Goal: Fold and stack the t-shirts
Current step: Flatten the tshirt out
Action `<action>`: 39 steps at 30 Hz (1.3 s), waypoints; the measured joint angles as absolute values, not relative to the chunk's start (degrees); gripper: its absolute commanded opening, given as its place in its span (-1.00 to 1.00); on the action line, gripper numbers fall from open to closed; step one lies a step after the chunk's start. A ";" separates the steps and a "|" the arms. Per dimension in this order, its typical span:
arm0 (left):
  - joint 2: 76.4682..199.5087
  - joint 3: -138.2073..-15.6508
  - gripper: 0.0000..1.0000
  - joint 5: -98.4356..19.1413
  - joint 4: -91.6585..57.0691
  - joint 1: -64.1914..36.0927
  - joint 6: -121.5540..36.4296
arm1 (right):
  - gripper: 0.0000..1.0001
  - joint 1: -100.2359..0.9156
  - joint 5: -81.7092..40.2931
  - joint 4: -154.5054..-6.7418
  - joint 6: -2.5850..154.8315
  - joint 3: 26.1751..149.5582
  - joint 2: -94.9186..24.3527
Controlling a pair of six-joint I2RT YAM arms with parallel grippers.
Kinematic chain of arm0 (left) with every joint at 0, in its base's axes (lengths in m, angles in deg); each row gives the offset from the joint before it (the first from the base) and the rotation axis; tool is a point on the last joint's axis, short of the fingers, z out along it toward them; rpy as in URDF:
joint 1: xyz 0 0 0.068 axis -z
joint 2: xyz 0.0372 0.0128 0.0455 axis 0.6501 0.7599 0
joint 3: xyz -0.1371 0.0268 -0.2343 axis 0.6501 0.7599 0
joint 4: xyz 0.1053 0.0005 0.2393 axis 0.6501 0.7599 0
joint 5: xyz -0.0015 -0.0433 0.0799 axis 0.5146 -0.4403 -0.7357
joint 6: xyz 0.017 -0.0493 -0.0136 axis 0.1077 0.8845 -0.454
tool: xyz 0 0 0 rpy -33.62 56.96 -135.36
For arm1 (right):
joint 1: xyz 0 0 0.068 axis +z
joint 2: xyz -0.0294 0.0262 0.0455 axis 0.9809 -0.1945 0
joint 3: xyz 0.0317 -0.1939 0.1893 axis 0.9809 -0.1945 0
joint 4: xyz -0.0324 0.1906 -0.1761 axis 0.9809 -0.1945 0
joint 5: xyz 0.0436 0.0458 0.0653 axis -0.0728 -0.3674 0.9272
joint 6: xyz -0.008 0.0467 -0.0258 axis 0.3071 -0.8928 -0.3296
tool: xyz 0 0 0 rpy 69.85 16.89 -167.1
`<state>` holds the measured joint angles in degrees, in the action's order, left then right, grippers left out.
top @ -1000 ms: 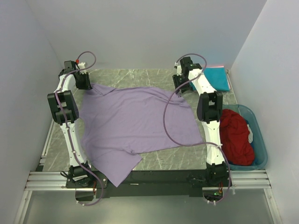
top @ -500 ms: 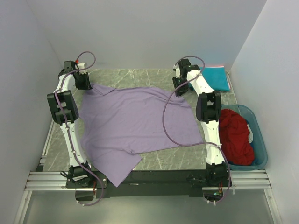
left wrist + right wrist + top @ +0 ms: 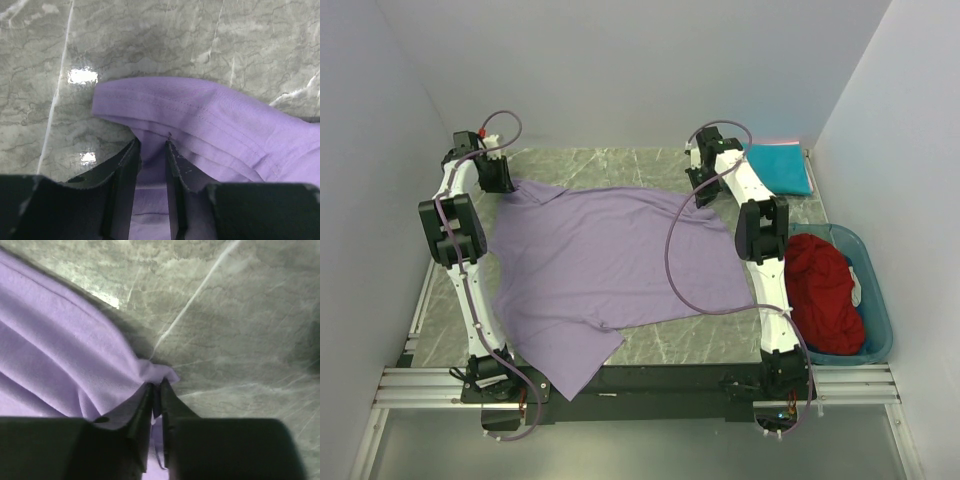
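A large lavender t-shirt [image 3: 610, 260] lies spread over the marble table. At its far left corner, my left gripper [image 3: 508, 183] has a fold of the purple cloth [image 3: 200, 120] filling the gap between its dark fingers [image 3: 152, 145]. The right gripper [image 3: 708, 195] sits at the shirt's far right corner, its jaws nearly together and pinching a small peak of the lavender fabric [image 3: 156, 386]. A folded teal t-shirt [image 3: 782, 168] rests at the back right. A dark red t-shirt [image 3: 825, 290] is heaped in the bin.
A translucent teal bin [image 3: 880, 310] stands at the right edge of the table, beside the right arm. White walls close in the left, back and right sides. Bare marble [image 3: 610, 165] shows beyond the shirt's far edge.
The right gripper has shifted slightly left onto the shirt's far right corner and its jaws have closed on the cloth. The left arm has not moved.
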<state>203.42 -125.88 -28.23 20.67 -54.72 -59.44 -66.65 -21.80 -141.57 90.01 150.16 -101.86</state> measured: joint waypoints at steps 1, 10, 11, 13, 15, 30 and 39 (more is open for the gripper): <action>203.42 -125.88 -0.33 -28.16 20.71 -54.79 -59.44 | -0.91 -66.65 -21.82 -141.78 90.18 150.31 -101.99; 203.44 -128.09 -0.36 -26.72 22.26 -55.84 -58.31 | -1.00 -66.56 -22.83 -140.39 92.33 149.20 -101.35; 203.44 -128.81 -0.35 -26.50 22.13 -55.93 -57.93 | -1.00 -66.56 -23.14 -139.51 92.74 148.08 -100.72; 203.44 -129.84 -0.33 -26.22 21.39 -56.12 -57.39 | -1.00 -66.51 -23.62 -138.22 93.35 147.01 -99.93; 203.44 -130.43 -0.31 -26.13 20.12 -56.23 -56.56 | -1.00 -66.27 -24.45 -136.89 94.27 147.08 -99.61; 206.63 -133.75 -0.08 -30.50 16.71 -54.35 -54.98 | -1.00 -66.16 -26.85 -132.63 97.55 147.87 -98.91; 209.56 -135.26 0.01 -35.50 15.44 -54.11 -53.06 | -1.00 -66.12 -27.05 -131.82 98.55 147.80 -98.58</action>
<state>209.56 -135.26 -35.50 15.44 -54.11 -53.06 -66.12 -27.05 -131.82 98.55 147.80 -98.58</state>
